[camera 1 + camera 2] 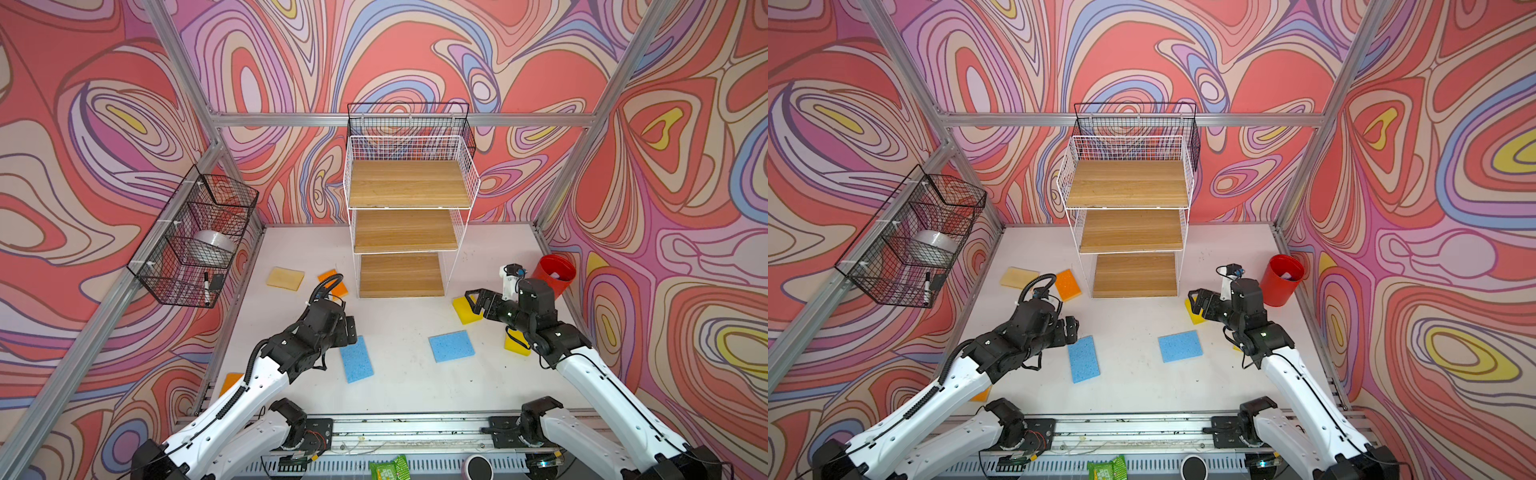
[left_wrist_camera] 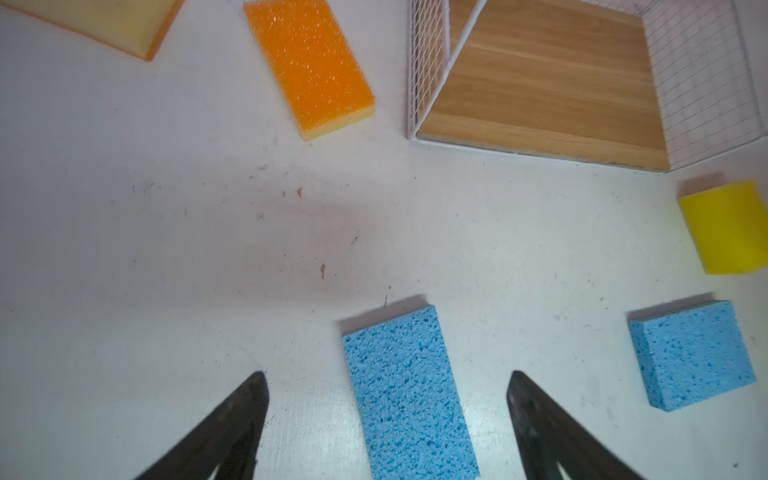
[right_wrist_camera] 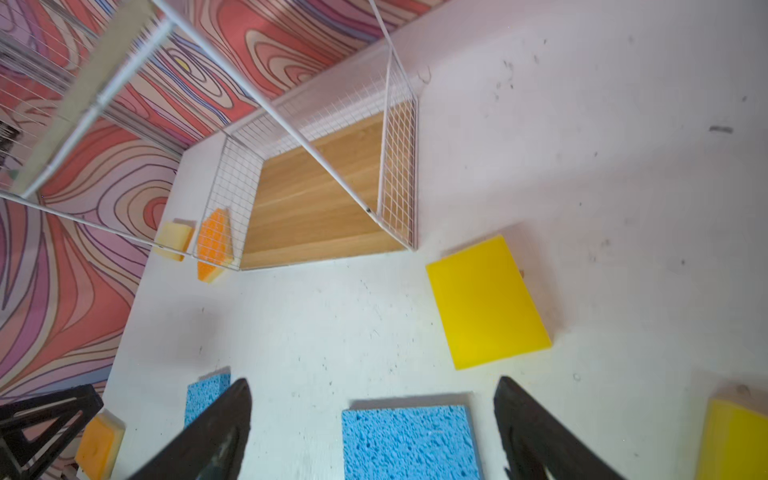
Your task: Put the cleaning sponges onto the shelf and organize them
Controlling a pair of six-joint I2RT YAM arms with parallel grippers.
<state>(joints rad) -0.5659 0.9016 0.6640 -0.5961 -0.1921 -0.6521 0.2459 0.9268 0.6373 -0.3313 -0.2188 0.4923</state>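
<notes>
The white wire shelf (image 1: 405,216) with three bare wood tiers stands at the back. The sponges all lie on the table. My left gripper (image 2: 387,374) is open above the far end of a light blue sponge (image 2: 405,386), not touching it. Over the other blue sponge (image 3: 407,440) hovers my right gripper (image 3: 374,380), also open and empty. One yellow sponge (image 3: 486,301) lies by the shelf's right foot, another (image 1: 515,345) under the right arm. An orange sponge (image 2: 309,66) and a tan-side-up one (image 1: 285,278) lie left of the shelf. A third orange one (image 1: 230,380) sits at the front left.
A red cup (image 1: 555,274) stands at the right wall behind the right arm. A black wire basket (image 1: 195,245) hangs on the left frame, another (image 1: 409,124) behind the shelf top. A green packet (image 1: 388,469) lies at the front rail.
</notes>
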